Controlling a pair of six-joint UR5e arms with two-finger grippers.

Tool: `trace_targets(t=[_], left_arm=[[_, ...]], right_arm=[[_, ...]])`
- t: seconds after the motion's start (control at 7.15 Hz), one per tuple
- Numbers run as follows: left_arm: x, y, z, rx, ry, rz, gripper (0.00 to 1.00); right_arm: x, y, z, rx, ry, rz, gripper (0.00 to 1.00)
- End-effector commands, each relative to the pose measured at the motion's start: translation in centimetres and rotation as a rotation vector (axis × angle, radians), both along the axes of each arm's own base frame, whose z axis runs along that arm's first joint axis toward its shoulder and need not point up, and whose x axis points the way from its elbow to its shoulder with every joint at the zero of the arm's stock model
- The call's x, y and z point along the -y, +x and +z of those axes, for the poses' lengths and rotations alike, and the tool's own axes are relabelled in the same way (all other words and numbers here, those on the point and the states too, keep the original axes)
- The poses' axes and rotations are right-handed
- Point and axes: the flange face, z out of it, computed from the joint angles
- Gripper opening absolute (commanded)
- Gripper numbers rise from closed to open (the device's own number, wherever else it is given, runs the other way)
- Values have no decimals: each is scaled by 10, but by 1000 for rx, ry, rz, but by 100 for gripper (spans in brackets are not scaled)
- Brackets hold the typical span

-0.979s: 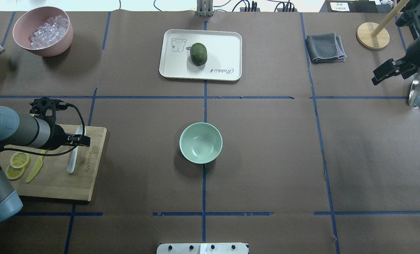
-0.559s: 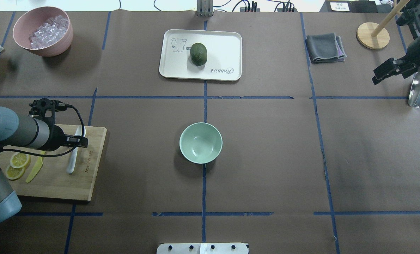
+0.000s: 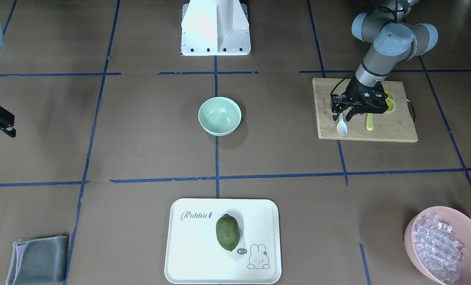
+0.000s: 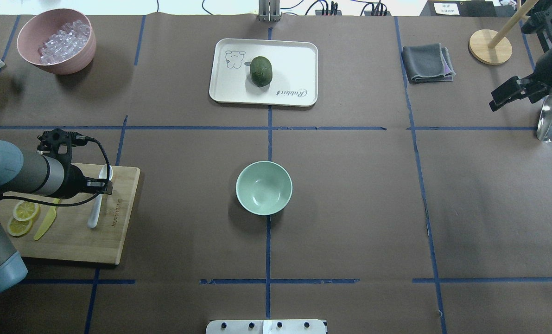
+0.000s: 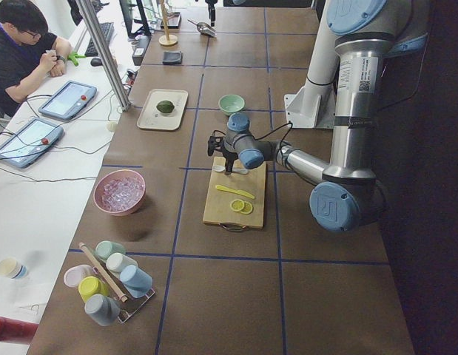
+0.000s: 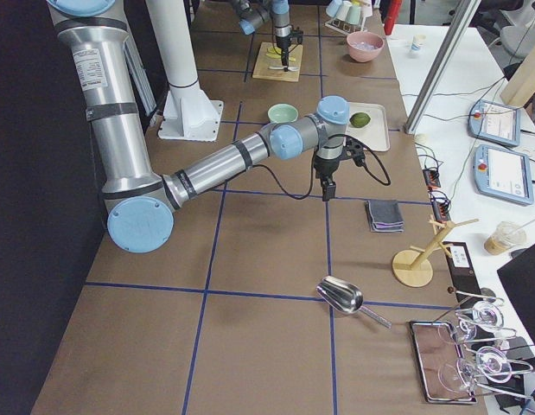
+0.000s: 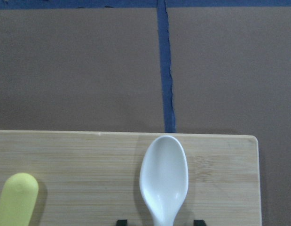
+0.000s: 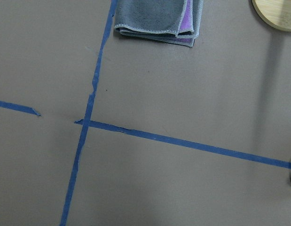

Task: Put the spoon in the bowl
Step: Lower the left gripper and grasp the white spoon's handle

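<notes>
Low, left pincer (image 3: 341, 117) parted, straddling spoon (image 7: 164, 176)

Spoon (image 4: 94, 213) on board (image 4: 81, 241), left of bowl (image 4: 264, 188)

In the left wrist view the lower edge cut off the handle of the spoon (image 7: 164, 179), most of the knife (image 7: 16, 200) and all but the tips of the left fingers (image 7: 121, 223).

spoon (image 4: 93, 213): white, flat on wooden board (image 4: 72, 241), hollow up | bowl (image 4: 263, 188): mint-green, upright, well apart
</notes>
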Motion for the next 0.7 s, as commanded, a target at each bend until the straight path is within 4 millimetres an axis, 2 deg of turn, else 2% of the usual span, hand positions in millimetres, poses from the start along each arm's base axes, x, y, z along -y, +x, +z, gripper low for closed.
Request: trace_targets(t=[0.0,0.14,0.28,0.42,0.56], left_arm=[[-1,-1,-2,-3,-3,-5,17],[-1,0,-2,8,-14,-5,11],[-2,-1,-8,18,-22,-5,8],[-5,-6,-27,17,-24,-4,4],[-15,-16,-63,47,-55,8,2]], right_arm=[[-1,0,3,-2,-6,0,100],[-6,2,13,-6,-19,-1,100],[-6,2,13,-6,-19,-1,100],[-6,2,14,-7,-20,-1,100],[-6,2,14,-8,-20,-2,100]])
